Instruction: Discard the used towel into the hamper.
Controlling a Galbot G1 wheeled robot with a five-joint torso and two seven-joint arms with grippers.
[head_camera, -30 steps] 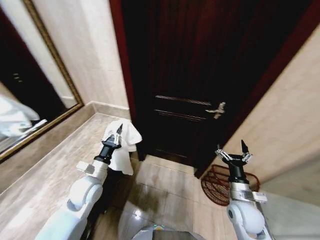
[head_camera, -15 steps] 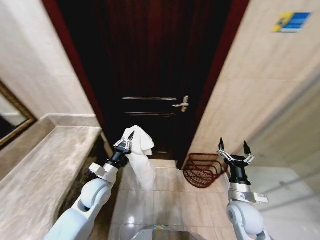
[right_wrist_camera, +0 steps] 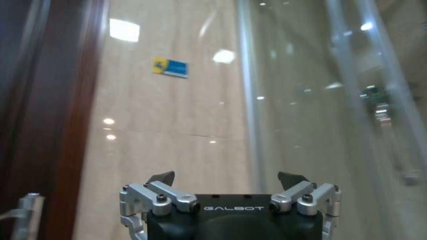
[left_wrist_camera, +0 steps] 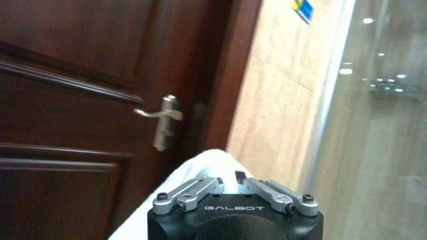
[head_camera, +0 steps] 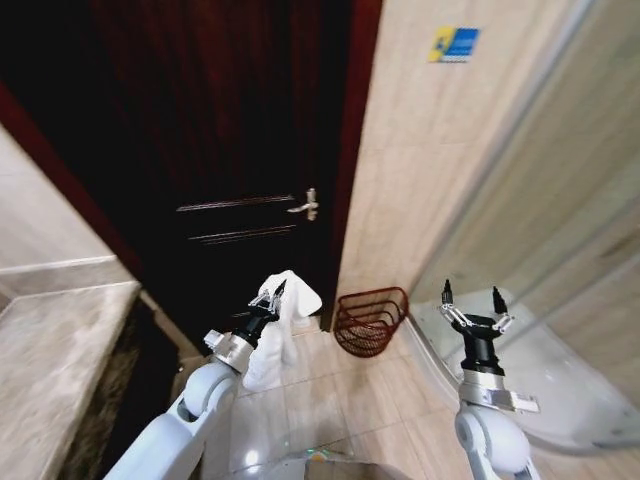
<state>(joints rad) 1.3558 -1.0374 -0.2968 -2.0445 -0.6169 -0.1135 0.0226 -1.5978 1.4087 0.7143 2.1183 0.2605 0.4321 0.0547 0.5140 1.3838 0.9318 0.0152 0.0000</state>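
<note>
The white towel (head_camera: 283, 318) is held by the closed fingers of the left gripper (head_camera: 270, 296), beside the hamper (head_camera: 369, 321) (on the floor by the dark door (head_camera: 215, 170)). The right gripper (head_camera: 471, 303) is raised with fingers spread, empty.

The robot has turned right; the basket (head_camera: 369, 320) now stands between the towel-holding left gripper (head_camera: 270, 297) and the right gripper (head_camera: 470, 300).
</note>
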